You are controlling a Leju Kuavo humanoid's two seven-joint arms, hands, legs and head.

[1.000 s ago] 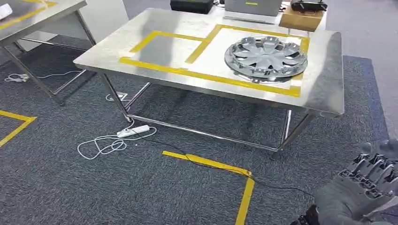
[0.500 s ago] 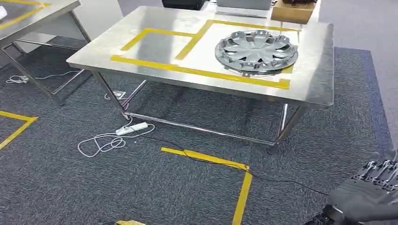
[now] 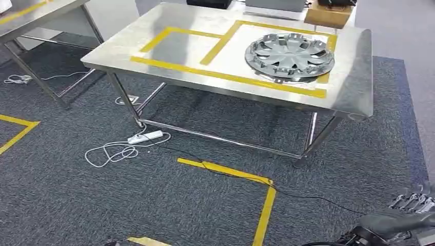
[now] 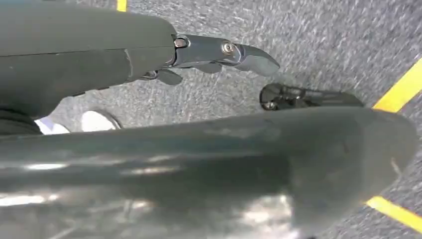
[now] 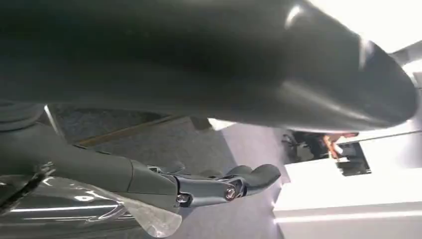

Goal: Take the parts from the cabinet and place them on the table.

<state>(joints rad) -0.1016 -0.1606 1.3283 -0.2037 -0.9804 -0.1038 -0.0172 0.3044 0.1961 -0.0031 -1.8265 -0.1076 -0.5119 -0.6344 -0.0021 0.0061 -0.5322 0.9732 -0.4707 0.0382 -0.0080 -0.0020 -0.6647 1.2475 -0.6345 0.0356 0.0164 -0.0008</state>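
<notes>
A silver hubcap (image 3: 290, 56) lies flat inside the right yellow-taped box on the steel table (image 3: 169, 48) ahead of me. Low at the picture's right corner hangs my right hand (image 3: 405, 215), far below and in front of the table, with nothing in it. In the right wrist view its fingers (image 5: 209, 186) reach out straight, apart from the thick thumb (image 5: 199, 59). My left hand (image 4: 89, 59) hangs over the grey carpet, its fingers (image 4: 224, 50) straight and its thumb apart, holding nothing.
A white power strip (image 3: 145, 137) with looped cable lies on the carpet by the table's left leg. Yellow floor tape (image 3: 267, 205) and a black cable run in front. A second steel table (image 3: 36, 10) stands far left. A cardboard box (image 3: 328, 15) sits at the table's back.
The whole picture shifts between frames, so the camera is moving. My right hand has sunk lower toward the picture's bottom right corner. The hubcap stays on the table.
</notes>
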